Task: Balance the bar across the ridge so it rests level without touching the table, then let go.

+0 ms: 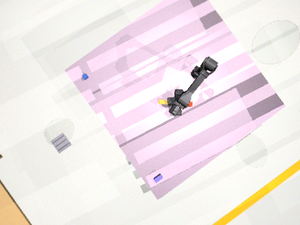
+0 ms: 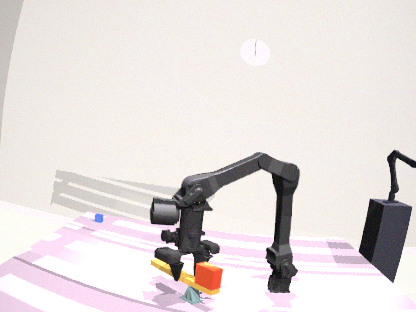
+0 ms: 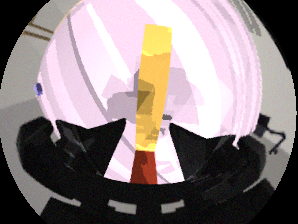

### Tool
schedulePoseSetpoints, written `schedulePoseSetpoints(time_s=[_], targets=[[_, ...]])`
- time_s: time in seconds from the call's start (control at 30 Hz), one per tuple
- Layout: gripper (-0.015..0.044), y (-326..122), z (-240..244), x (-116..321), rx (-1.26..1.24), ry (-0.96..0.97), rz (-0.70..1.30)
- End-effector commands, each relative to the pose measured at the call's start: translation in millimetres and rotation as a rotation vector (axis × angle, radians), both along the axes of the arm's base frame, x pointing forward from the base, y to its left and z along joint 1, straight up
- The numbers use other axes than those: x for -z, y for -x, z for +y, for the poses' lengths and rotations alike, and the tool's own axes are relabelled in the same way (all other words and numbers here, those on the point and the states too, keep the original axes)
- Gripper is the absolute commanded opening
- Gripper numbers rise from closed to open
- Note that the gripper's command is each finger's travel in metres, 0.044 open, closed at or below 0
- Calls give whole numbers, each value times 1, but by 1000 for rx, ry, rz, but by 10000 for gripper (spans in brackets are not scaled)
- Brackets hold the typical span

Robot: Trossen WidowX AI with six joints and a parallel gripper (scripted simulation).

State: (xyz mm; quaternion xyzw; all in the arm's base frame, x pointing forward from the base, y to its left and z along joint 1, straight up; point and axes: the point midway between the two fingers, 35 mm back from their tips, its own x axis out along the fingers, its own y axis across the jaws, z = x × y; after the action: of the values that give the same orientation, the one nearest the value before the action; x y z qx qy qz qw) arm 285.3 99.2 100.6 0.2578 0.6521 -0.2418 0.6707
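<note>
We find the long, flat yellow bar above the pink-and-white striped table, over the small teal wedge-shaped ridge. A red-orange block sits on one end. In the exterior view the bar slants down toward that block; we cannot confirm level or contact with the ridge's crest.

The black gripper straddles the bar, its fingers well open and holding nothing, with a gap visible on each side of the bar in the wrist view. The gripper hides the bar's middle from above, and the ridge is not discernible there.

Farther out, we note a small blue cube near the table's edge and a purple block near a corner; whether the latter is hollow we cannot tell. Beyond the table, a dark pedestal bears another black arm, cut off by the frame. We read no brands, labels or writing.
</note>
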Motion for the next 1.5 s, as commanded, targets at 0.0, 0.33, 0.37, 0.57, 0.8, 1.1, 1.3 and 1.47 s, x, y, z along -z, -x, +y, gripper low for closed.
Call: schedulePoseSetpoints(time_s=[0.0, 0.33, 0.37, 0.57, 0.8, 1.1, 1.3, 1.47], targets=[[421, 0, 0, 0, 0, 1, 2], [440, -2, 1, -69, 0, 0, 0], [440, 0, 0, -82, 0, 0, 0], [440, 3, -1, -100, 0, 0, 0], [440, 3, -1, -100, 0, 0, 0], [440, 3, -1, -100, 0, 0, 0], [440, 3, -1, -100, 0, 0, 0], [440, 3, -1, -100, 0, 0, 0]])
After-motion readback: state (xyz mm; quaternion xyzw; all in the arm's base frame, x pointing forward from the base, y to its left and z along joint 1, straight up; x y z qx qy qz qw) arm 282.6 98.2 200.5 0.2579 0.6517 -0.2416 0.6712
